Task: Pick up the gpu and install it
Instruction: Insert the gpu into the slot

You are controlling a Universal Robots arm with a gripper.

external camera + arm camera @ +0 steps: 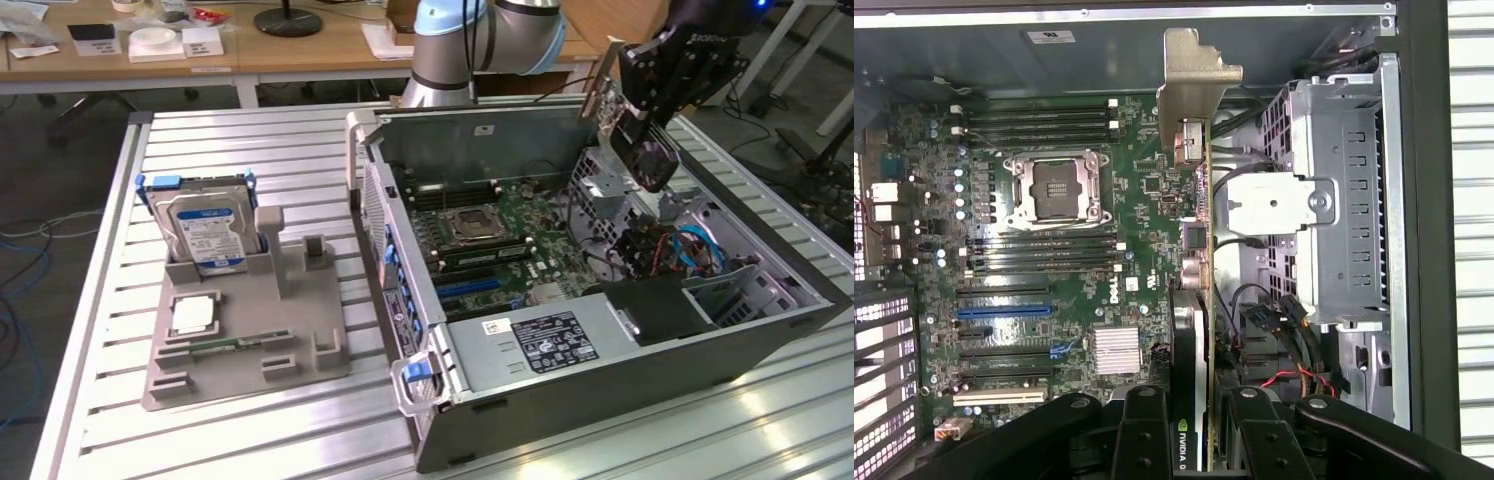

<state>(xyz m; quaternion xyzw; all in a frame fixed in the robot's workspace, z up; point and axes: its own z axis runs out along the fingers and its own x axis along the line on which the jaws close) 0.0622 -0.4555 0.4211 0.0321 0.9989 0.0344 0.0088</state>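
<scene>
The slatted metal bench (pixel 267 130) carries two big things: one open computer case (pixel 601 400) lying on its side, and one grey parts holder (pixel 240 355) toward the exterior view's left. Inside the case there is one motherboard (pixel 1144 180) with one empty processor socket (pixel 1059 185) and one blue slot (pixel 1004 311) among the black ones. Beside the board stands one metal drive cage (pixel 1334 200). One silver hard drive (pixel 200 235) stands upright in the holder, and one narrow green memory stick (pixel 220 345) lies flat lower down.

The gpu (pixel 1194 250) (there is just the one) hangs in the air above the open case. It is turned edge-on, roughly over the line where the motherboard meets the drive cage, and it touches nothing below. Its pale bracket (pixel 1194 60) points toward the far case wall. My fingers (pixel 1144 440) are pinching the gpu from both faces around its middle.

I judge the risks to be these. I grip only the middle, so a knock on the bracket could twist the card in my pinch. From outside the card looks tilted, so its edge could meet a slot crooked and jam. The loose red cables (pixel 1294 375) by the cage could also snag it.
</scene>
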